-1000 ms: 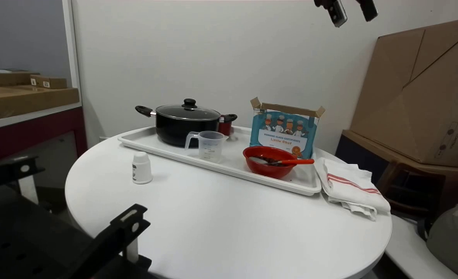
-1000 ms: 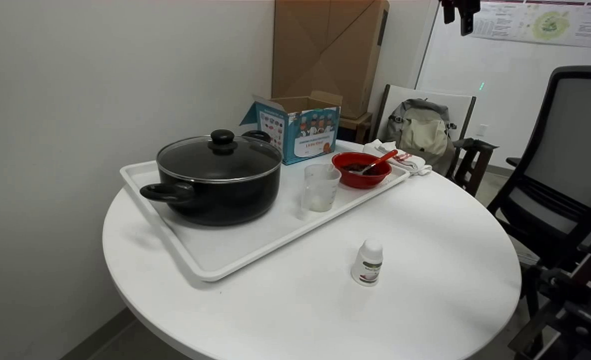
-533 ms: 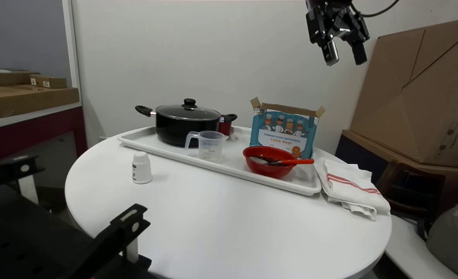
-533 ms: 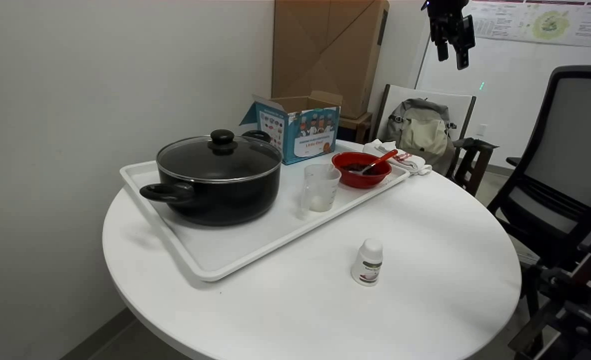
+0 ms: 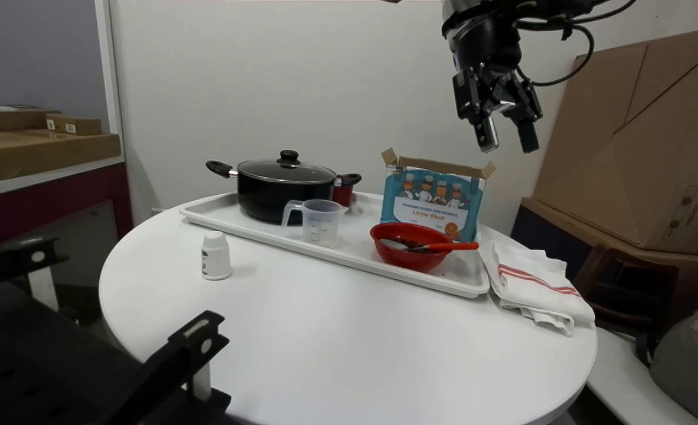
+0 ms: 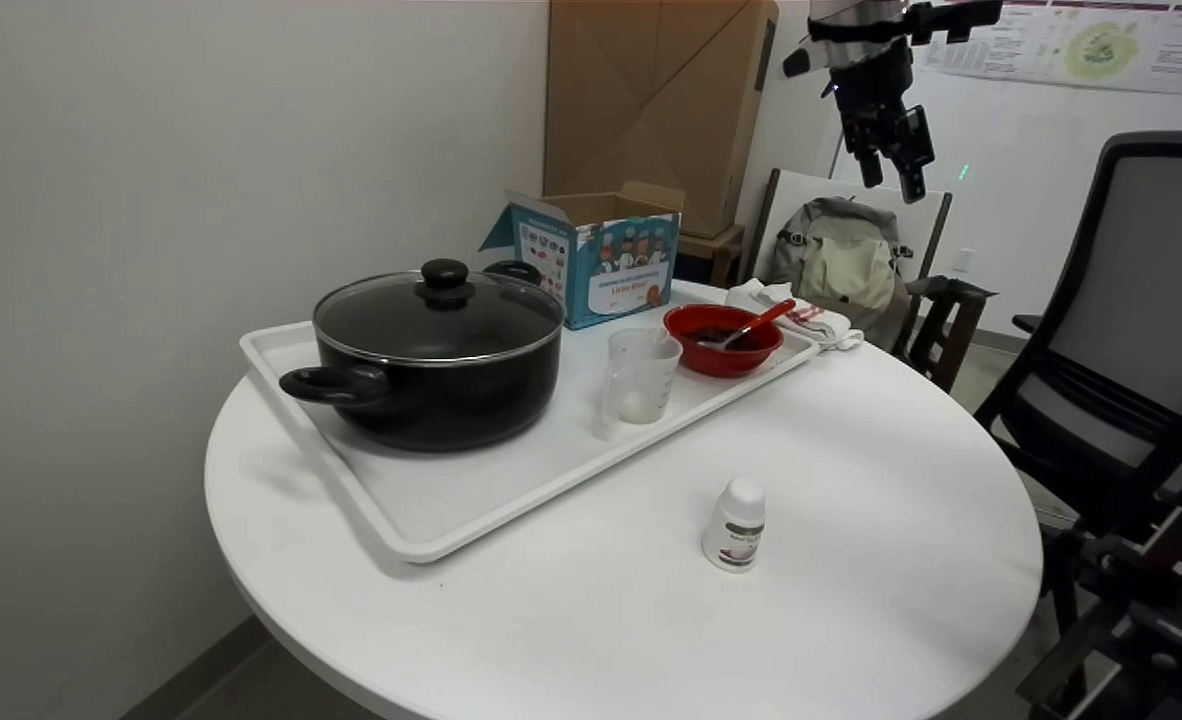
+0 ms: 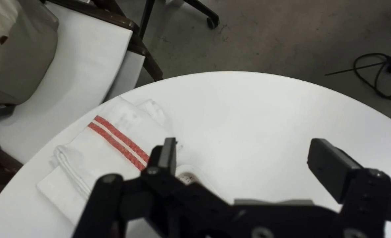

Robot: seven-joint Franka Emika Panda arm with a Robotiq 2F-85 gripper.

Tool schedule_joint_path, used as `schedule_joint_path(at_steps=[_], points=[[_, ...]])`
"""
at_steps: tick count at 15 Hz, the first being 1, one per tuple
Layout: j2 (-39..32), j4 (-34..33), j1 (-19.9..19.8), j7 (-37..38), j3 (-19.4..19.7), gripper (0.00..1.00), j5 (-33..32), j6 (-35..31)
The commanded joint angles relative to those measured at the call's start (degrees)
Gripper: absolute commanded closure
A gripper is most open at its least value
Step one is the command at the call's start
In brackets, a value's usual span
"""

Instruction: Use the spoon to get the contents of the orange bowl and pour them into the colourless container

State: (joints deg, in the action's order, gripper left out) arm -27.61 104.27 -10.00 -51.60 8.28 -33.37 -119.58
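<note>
One spoon (image 5: pixel 437 247) aslant in the orange bowl (image 5: pixel 411 260), handle out toward the towel (image 5: pixel 535 282), gripper (image 5: pixel 508 141) jaws apart.

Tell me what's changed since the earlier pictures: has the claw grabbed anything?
The gripper has come down in both exterior views, drifting slightly toward the left of each picture. Its jaws stand open; it has neither taken hold of nor released anything. The red-handled spoon still rests in the red-orange bowl; the clear measuring cup, black lidded pot and small white bottle haven't moved.
</note>
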Motion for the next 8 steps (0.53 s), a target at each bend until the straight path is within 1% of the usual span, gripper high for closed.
schedule_joint_path(at_steps=[1,5,8], points=[[-4.21,-4.69,0.36,-0.51,-1.66,0.0,0.42,-0.34],[-6.23,-7.12,1.27,-1.21,-4.03,0.0,1.56,-0.51],[-7.93,-9.15,1.83,-1.33,-4.82,0.0,1.69,-0.26]])
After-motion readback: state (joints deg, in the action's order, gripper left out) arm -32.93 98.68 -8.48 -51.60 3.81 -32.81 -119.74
